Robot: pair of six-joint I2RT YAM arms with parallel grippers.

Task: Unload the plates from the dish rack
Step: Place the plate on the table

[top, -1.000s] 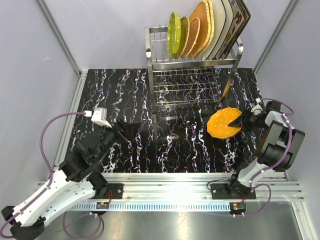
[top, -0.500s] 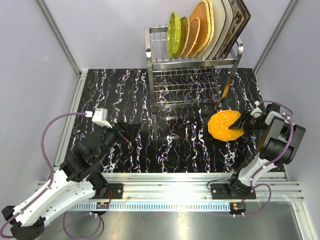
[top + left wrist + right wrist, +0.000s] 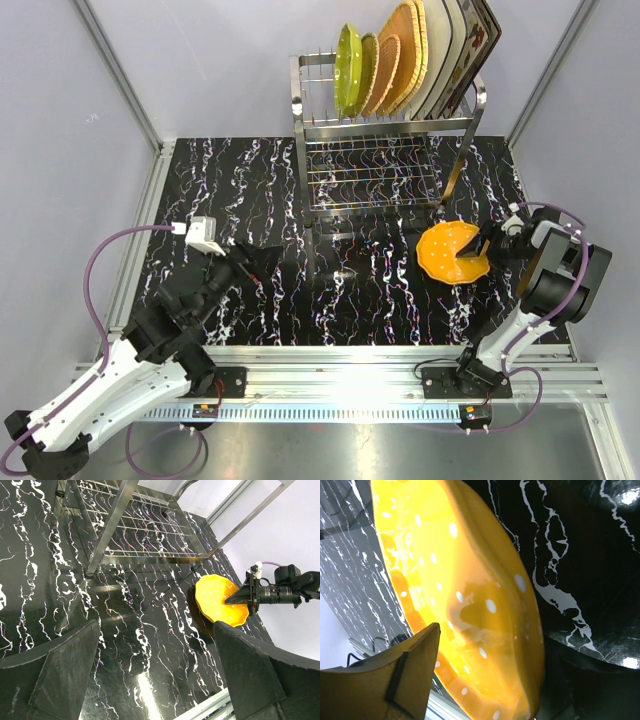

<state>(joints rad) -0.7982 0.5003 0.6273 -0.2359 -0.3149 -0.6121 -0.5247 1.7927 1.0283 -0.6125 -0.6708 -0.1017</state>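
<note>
The left gripper (image 3: 252, 262) was positioned in front of the dish rack (image 3: 385, 125) and to its left, well above the black white-veined table (image 3: 250, 180). Its fingers (image 3: 65, 670) were spread wide with nothing between them. A white connector box (image 3: 203, 233) with a purple cable (image 3: 100, 262) sat on that arm, farther left of the rack.

The dish rack stood at the far edge of the table. In its top tier a row of plates stood on edge between the prongs. From the rack's left end these were a lime-green dotted plate (image 3: 347, 68), orange woven plates (image 3: 400, 55), cream square plates (image 3: 445, 45) and a flower-patterned plate (image 3: 482, 38). The grid shelf (image 3: 370, 175) below them carried nothing. In the left wrist view, the rack's front leg (image 3: 107, 535) stood between that camera and the shelf.

The orange dotted plate (image 3: 450, 250) was out of the rack, in front of its right front leg (image 3: 452, 175). It was tilted above its shadow; contact with the table could not be determined. The right gripper (image 3: 487, 247), to the right of the rack, was opening at the plate's right rim. One finger (image 3: 395, 680) lay over the plate's upper face.
</note>
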